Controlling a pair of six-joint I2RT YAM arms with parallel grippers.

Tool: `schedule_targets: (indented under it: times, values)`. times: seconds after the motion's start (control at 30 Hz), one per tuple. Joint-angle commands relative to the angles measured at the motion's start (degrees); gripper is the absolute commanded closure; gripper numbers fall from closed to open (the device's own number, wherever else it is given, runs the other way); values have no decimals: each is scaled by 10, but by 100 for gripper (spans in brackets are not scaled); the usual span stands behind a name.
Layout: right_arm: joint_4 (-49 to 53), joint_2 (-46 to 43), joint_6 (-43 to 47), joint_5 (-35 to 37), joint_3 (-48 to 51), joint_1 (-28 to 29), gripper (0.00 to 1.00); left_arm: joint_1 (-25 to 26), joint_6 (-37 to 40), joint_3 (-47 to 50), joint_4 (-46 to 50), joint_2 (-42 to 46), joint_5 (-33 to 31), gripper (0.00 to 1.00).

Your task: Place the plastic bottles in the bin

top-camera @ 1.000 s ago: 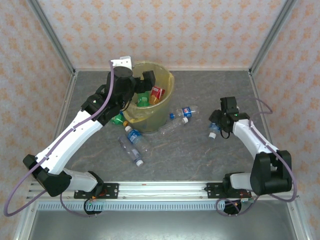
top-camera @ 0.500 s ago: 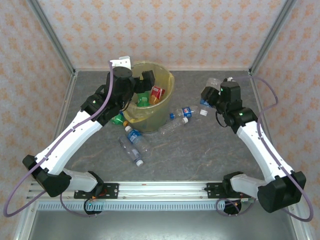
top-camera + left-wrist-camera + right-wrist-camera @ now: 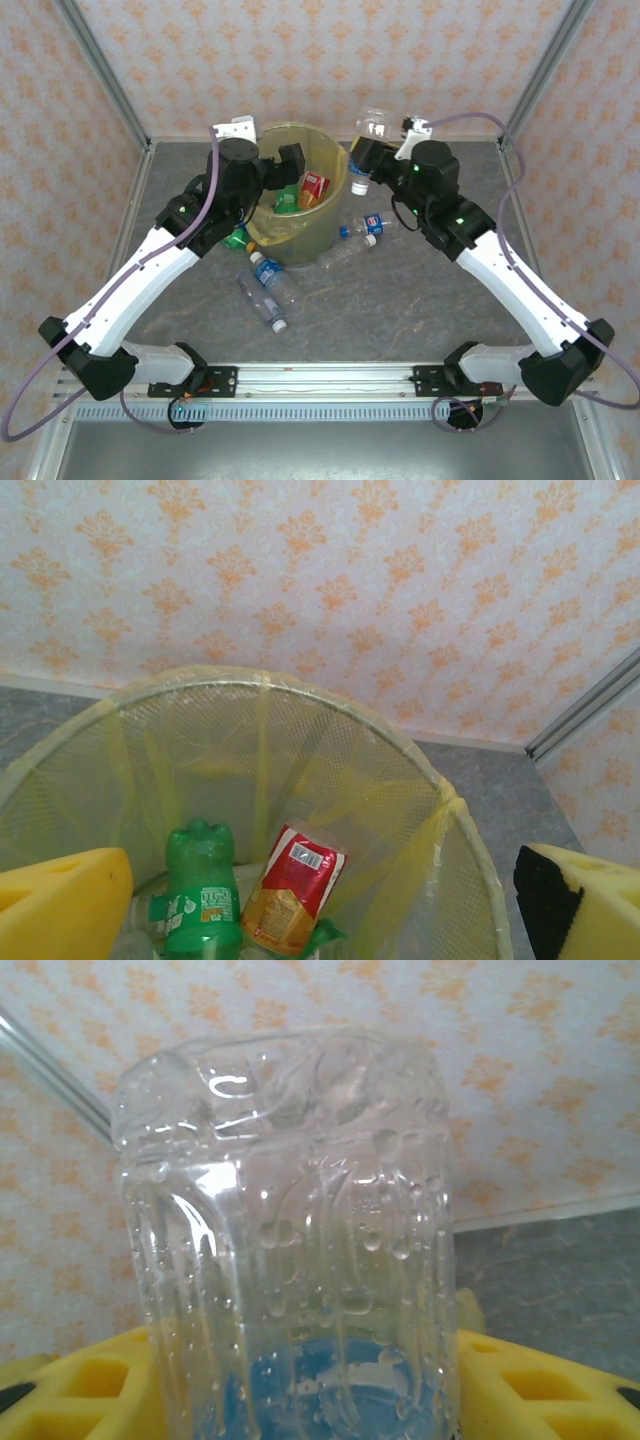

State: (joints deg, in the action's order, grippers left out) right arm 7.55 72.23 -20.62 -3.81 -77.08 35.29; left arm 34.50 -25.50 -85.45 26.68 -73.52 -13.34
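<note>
With loose bottles (image 3: 268,288) lying at six o'clock of the bin (image 3: 338,190), I am swinging my right gripper (image 3: 366,155), clamped on a clear bottle (image 3: 375,124), up off the table (image 3: 400,300) to its two o'clock rim, nearly ready to drop, while my left gripper (image 3: 291,160) is hovering spread wide above it.
</note>
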Motion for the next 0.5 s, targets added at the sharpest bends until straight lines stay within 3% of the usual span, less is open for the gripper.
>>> schedule_targets:
  times: [0.0, 0.47]
  values:
    - [-38, 33, 38, 21, -43, 27, 42, 0, -6, 10, 6, 23, -29, 1]
    - [-29, 180, 101, 14, -152, 119, 43, 0, -22, 44, 9, 103, -160, 1]
